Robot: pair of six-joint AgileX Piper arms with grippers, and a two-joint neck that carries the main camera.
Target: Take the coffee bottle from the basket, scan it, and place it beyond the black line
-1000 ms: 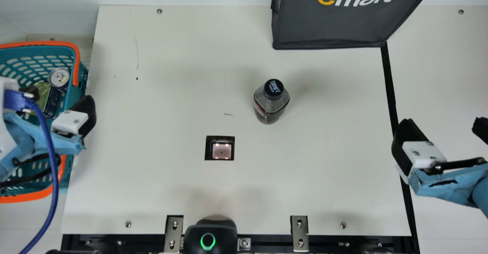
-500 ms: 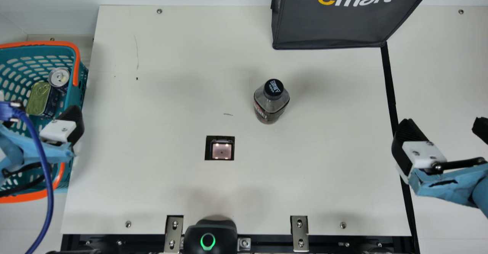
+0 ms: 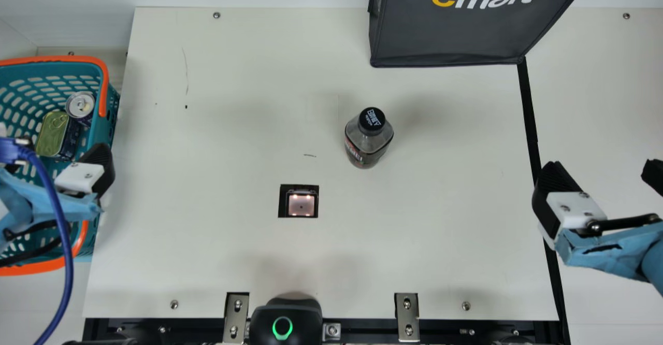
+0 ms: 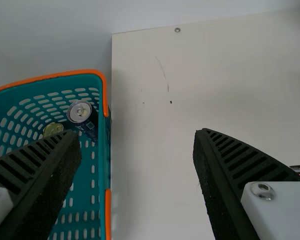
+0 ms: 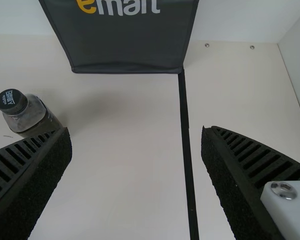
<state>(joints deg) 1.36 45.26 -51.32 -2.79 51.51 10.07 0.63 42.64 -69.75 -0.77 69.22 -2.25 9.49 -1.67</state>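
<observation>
In the main view, my left gripper (image 3: 96,171) hangs over the basket's (image 3: 106,108) right side, and my right gripper (image 3: 601,176) is held over the black line (image 3: 529,112). The coffee bottle (image 3: 366,140) stands upright on the table, left of the line, behind and to the right of the scanner window (image 3: 301,204). The left wrist view has my left gripper (image 4: 137,137) with its fingers wide apart and nothing between them. My right gripper (image 5: 136,135) is likewise open and empty in the right wrist view, where the bottle (image 5: 27,114) stands beyond one finger.
A dark grey bag (image 3: 456,29) stands at the table's back, right of centre. Inside the basket are a drink can (image 3: 81,105) and a green-topped tin (image 3: 52,133). A black device with a green ring (image 3: 285,321) sits at the front edge. A blue cable (image 3: 61,226) hangs by my left arm.
My left gripper has moved a little to the left and toward the front, uncovering the green-topped tin in the main view. The right arm and the bottle have stayed put.
</observation>
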